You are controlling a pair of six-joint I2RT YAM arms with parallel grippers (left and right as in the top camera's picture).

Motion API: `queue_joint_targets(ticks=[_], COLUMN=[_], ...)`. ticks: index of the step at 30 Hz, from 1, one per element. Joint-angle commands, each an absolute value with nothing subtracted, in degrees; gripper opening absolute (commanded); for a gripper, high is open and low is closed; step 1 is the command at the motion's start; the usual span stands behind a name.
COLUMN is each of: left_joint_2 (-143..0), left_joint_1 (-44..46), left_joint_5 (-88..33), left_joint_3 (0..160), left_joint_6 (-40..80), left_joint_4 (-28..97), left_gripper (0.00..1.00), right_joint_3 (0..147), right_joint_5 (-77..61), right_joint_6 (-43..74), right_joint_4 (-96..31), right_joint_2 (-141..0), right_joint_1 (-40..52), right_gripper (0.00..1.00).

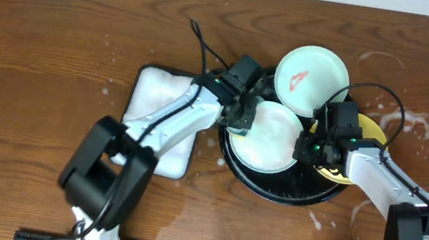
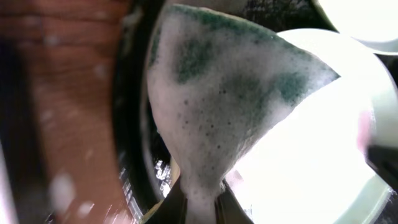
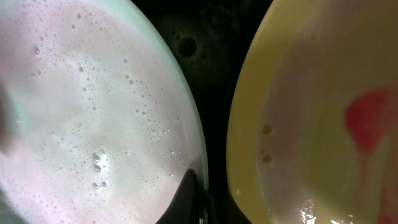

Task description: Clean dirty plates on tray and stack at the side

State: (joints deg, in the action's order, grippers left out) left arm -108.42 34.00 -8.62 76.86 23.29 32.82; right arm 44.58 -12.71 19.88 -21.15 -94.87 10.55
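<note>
The black tray (image 1: 285, 189) sits on the brown bench (image 1: 56, 47) and serves as the landmark here. Inside it, toward its left half, lies the foamy mint plate (image 1: 270, 140), its face covered in white suds. The left hand (image 1: 239, 122) is over the tray's left rim, clenched on a green sponge (image 2: 211, 106) thick with foam. In the left wrist view the sponge's narrow end is pinched between the two fingers, and its broad end reaches over the plate's edge.

The right hand (image 1: 309, 148) is at the right edge of the foamy mint plate, near the tray's middle. In the right wrist view one dark finger (image 3: 188, 196) lies on that plate's rim. Its partner is close beside it, and the hand is shut.

The yellow plate (image 3: 298, 124) lies in the tray's right half, just beside the foamy one, with a red smear on it. The smeared mint plate (image 1: 311, 79) sits at the tray's far rim and carries a red mark. The white rectangular tray (image 1: 158, 99) lies left of the black tray. Whitish streaks (image 1: 420, 125) mark the bench to the black tray's right.
</note>
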Motion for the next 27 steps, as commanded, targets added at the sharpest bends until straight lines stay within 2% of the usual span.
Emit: queue_joint_targets(ticks=[1, 8, 13, 15, 23, 27], left_joint_2=[-102.1, -94.8, -93.4, -93.4, -93.5, -93.6], left_joint_1=[33.5, 33.4, 30.5, 26.6, 14.4, 12.3], left_joint_5=[-7.5, -7.4, -1.4, 1.2, 1.1, 0.6], left_joint_3=[77.8, 77.8, 77.8, 77.8, 76.9, 76.3], left_joint_6=[23.8, 23.8, 23.8, 23.7, 22.5, 22.5], left_joint_4=[36.0, 39.1, 48.1, 53.6, 58.9, 59.1], left_gripper=[0.07, 0.07, 0.07, 0.07, 0.09, 0.17], right_joint_3=[40.9, 40.9, 41.5, 43.0, 46.8, 46.9], right_joint_5=[-8.5, -9.5, -9.6, -9.5, -4.4, 3.2], right_joint_6=[17.1, 17.1, 16.8, 16.8, 14.8, 12.4], right_joint_4=[-22.2, -21.1, -20.9, -24.0, -31.7, -33.1], right_joint_2=[-99.5, -99.5, -99.4, -97.6, -82.3, -74.1], right_joint_1=[11.4, 11.4, 11.4, 11.4, 12.3, 15.6], right_gripper=[0.01, 0.01, 0.01, 0.01, 0.01, 0.01])
